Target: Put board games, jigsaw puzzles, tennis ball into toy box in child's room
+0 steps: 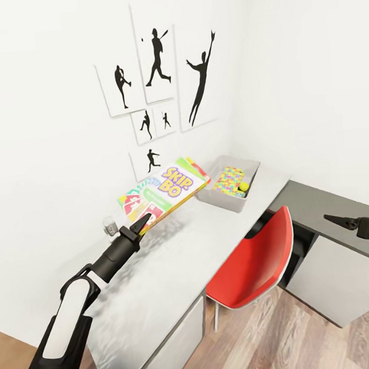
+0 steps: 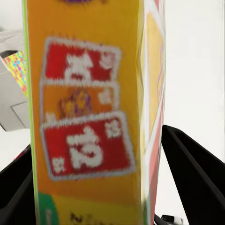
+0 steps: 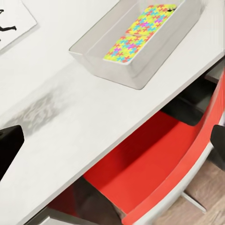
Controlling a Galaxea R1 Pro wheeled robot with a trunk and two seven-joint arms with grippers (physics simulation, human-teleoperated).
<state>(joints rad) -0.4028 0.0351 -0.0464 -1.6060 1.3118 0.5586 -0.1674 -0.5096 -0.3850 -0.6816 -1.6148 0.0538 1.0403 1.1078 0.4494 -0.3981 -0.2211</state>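
One board game, the SKIP-BO box [image 1: 164, 194], is hanging in the air above the bench [image 1: 174, 263], short of the toy box [image 1: 229, 182] and apart from it. The left gripper [image 1: 142, 222] is gripping the box at its near corner; in the left wrist view the printed box [image 2: 89, 122] is sitting between the two dark fingers [image 2: 192, 164], jaws closed on it. The toy box is standing at the far end of the bench near the wall corner. Jigsaw puzzles [image 1: 229, 179] are lying flat inside it, and the tennis ball [image 1: 243, 187] is resting in the tray beside them. The right gripper [image 1: 336, 220] is hovering over the lower dark cabinet top [image 1: 330, 201], holding nothing, jaws open. A red chair [image 1: 254, 265] is standing tucked against the bench edge.
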